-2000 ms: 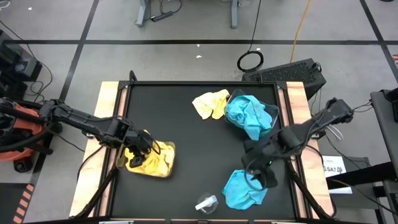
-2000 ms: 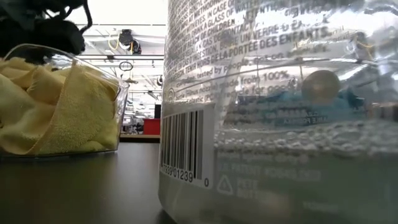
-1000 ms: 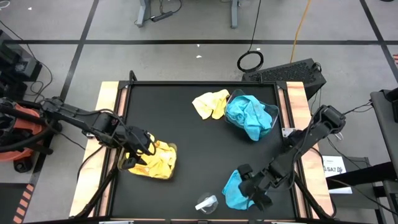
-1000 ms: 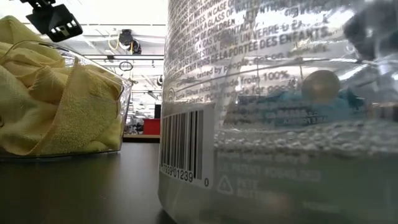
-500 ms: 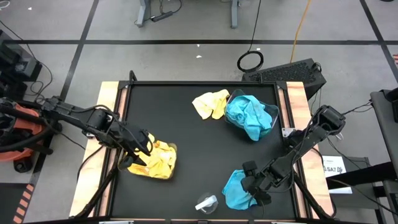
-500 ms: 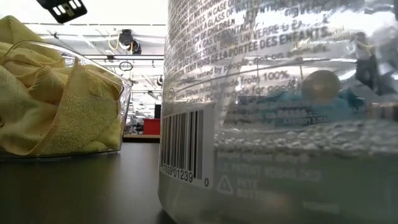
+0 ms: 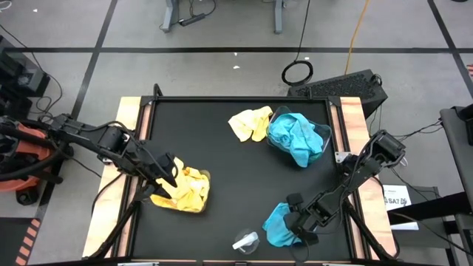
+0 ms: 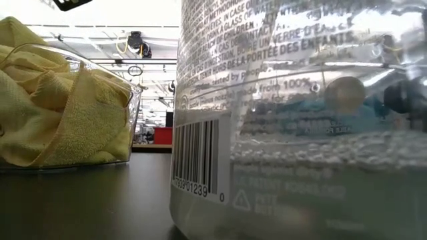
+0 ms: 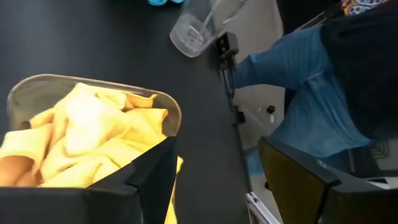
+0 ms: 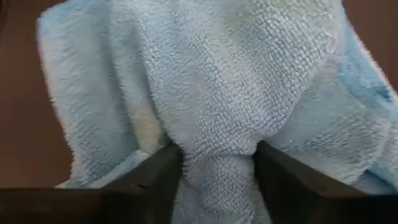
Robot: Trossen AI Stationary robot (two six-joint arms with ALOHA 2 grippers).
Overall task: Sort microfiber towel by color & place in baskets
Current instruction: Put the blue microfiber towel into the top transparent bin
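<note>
Two hands at work: right hand (image 7: 301, 230) pinches a fold of the blue towel (image 7: 279, 226) lying on the surface (image 7: 229, 174); left hand (image 7: 168, 171), fingers apart, hovers over the basket (image 9: 93, 118) of yellow towels (image 7: 185, 189).

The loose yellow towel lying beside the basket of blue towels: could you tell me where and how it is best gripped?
Probably from straight above, on a raised fold near the middle of the yellow towel. It lies crumpled on the table, so its ridges offer a pinch. Stay off the edge against the basket.
</note>
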